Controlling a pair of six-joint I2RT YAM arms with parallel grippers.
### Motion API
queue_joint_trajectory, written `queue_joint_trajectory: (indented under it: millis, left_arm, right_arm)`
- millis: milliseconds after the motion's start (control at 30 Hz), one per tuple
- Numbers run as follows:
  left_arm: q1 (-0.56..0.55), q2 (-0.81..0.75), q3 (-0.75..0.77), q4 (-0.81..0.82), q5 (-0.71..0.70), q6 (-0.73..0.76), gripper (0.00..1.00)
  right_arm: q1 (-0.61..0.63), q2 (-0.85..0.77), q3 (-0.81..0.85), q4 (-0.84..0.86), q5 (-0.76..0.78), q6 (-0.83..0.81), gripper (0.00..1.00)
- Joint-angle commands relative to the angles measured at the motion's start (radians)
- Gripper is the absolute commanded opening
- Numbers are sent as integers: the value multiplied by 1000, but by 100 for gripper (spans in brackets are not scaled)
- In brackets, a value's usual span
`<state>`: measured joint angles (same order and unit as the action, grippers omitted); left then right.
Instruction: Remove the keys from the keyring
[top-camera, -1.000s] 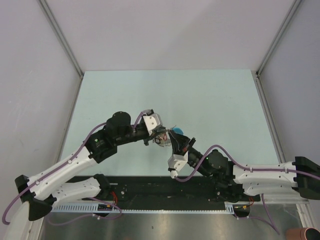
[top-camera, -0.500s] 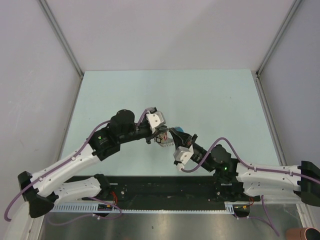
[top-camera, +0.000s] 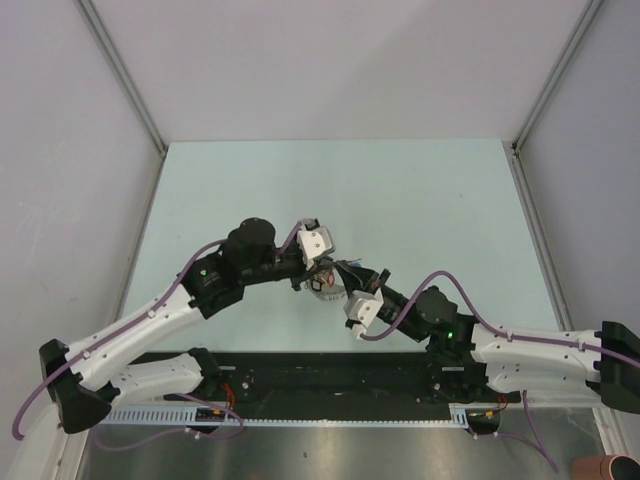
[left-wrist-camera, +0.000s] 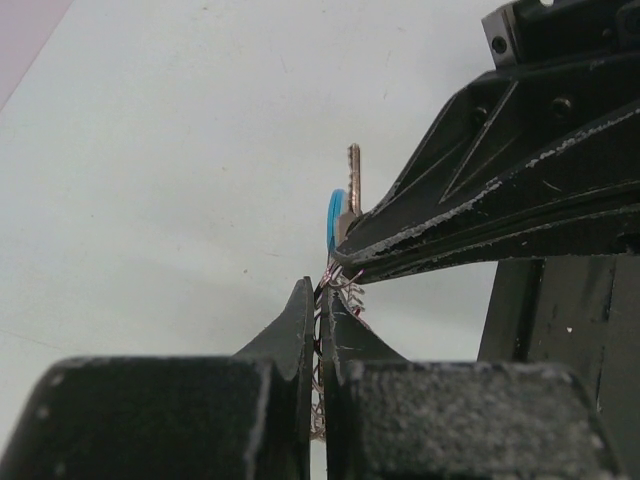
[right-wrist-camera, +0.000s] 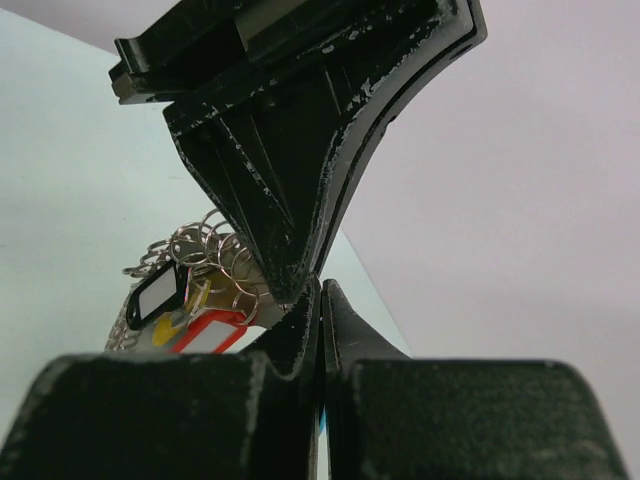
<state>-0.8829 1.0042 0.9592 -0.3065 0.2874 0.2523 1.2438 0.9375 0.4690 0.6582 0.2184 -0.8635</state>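
left gripper (left-wrist-camera: 318, 292) pinched tight on the keyring (right-wrist-camera: 205, 247), right gripper (right-wrist-camera: 321, 290) clamped on its blue band (left-wrist-camera: 334, 215), so imo ease apart slowly or the key (left-wrist-camera: 353, 175) snags

Soft, even overhead light lit the pale desk (top-camera: 420, 190) brightly, with only faint shadows and no harsh glare. In the wrist views, the left end effector (left-wrist-camera: 317, 292) and right end effector (right-wrist-camera: 320, 288) blurred into dark masses up close. Farther out, the keyring (right-wrist-camera: 205, 250) was sharp, and its rings glinted.
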Motion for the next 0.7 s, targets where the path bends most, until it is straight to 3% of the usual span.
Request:
queue_joint_trajectory:
  millis: [0,67,100,133,233,500,667]
  left_arm:
    - [-13,28,41,-9,72,51,1]
    - [-13,36,50,-17,24,65,11]
    - [-13,37,55,-25,1,62,26]
    - [-11,33,59,-32,-8,62,36]
    - [-10,13,59,-39,-30,65,56]
    - [-5,-44,87,-164,-137,39,71]
    - [-5,-114,73,-210,-247,10,74]
  right_arm:
    - [3,3,89,49,-77,64,0]
    - [3,-6,109,20,-48,140,0]
    - [5,-25,121,-47,-27,177,0]
    - [0,-35,132,-83,-27,210,0]
    - [0,-60,140,-141,-10,311,0]
    - [-6,-83,138,-213,70,493,0]
    - [-46,-118,158,-299,72,668,0]
